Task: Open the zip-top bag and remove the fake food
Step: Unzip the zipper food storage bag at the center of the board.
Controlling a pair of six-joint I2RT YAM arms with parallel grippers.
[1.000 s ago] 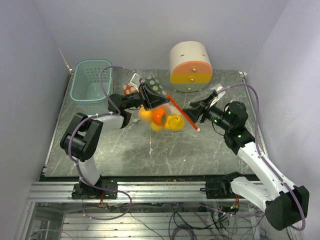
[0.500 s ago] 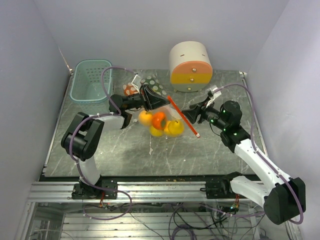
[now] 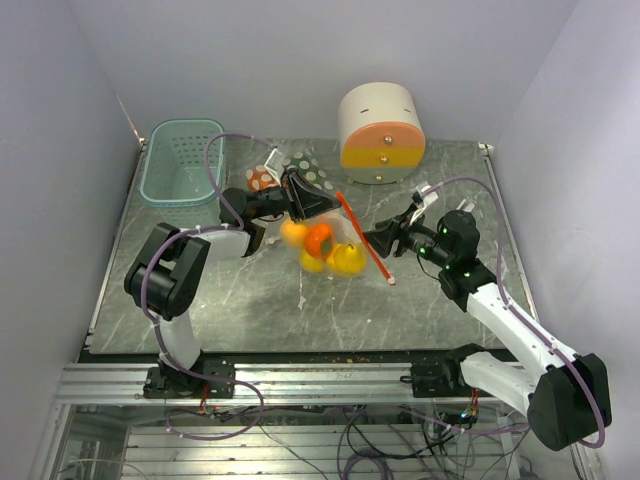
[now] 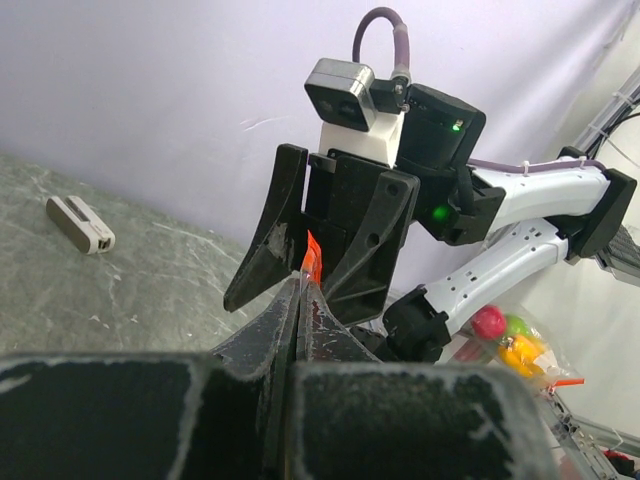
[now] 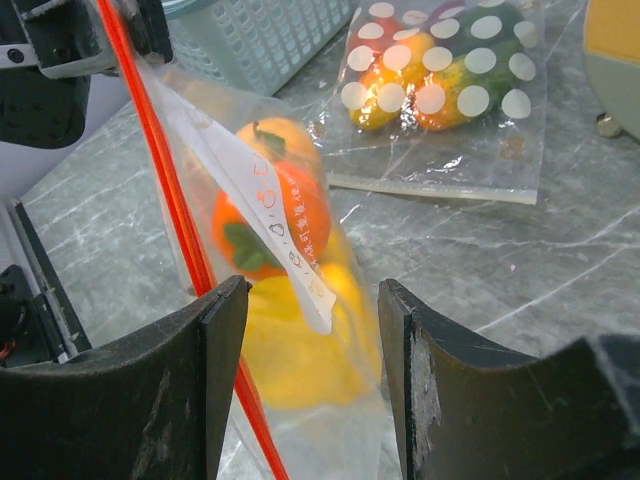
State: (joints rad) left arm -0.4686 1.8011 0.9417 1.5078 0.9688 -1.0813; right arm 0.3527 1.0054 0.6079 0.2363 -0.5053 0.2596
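Your left gripper (image 3: 316,200) is clamping its jaws tight on the zip-top bag (image 3: 342,226) over the middle of the desk (image 3: 250,300), with the fake food (image 3: 320,242) sitting inside. The left wrist view is showing the red strip (image 4: 312,258) pinched there. Your right gripper (image 3: 378,240) is holding its jaws open around that strip. Its camera is plainly showing a dotted bag (image 5: 440,90) lying beside the basket (image 5: 270,35).

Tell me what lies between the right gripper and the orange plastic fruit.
The right wrist view shows the clear zip-top bag's film, with its white label strip, between the right gripper's open fingers and the orange plastic fruit.
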